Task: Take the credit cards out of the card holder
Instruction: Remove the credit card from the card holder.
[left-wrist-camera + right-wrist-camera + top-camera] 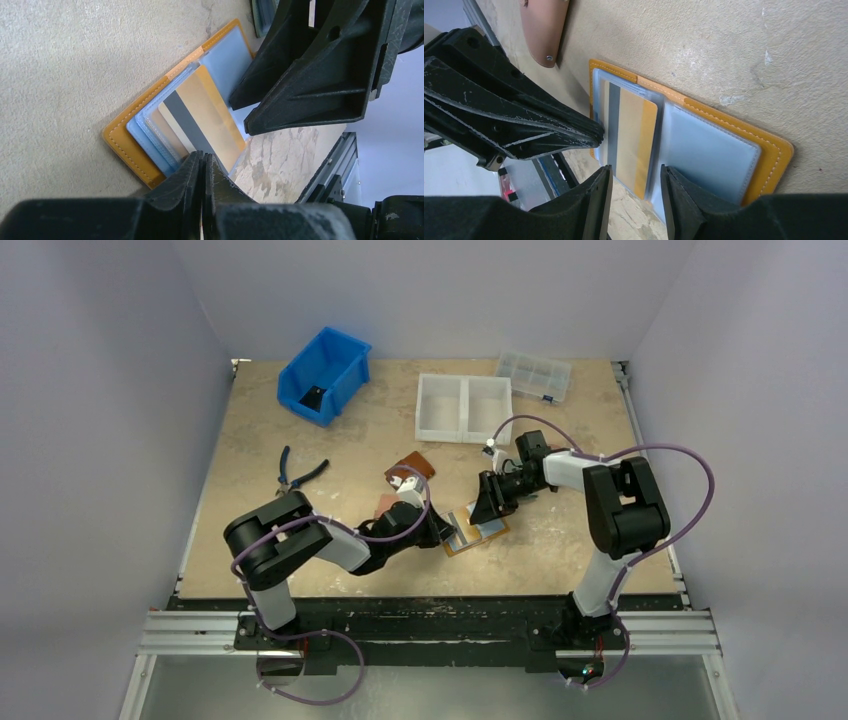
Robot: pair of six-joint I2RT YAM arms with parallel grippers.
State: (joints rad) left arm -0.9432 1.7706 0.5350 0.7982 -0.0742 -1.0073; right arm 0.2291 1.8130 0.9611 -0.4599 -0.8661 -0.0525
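Observation:
The mustard-orange card holder (478, 536) lies open on the table between my arms, its bluish sleeves facing up (709, 150). An orange-yellow credit card (631, 140) with a grey stripe sits in the left sleeve stack; it also shows in the left wrist view (210, 112). My left gripper (202, 161) is shut, its tips on the sleeve edge beside the stripe. I cannot tell whether it pinches anything. My right gripper (634, 172) is open, its jaws either side of the card's near end, just above it.
A pink wallet (544, 30) and a brown wallet (412, 468) lie just left of the holder. Pliers (298, 473) lie further left. A blue bin (323, 375), a white two-part tray (463, 407) and a clear organiser box (533, 375) stand at the back.

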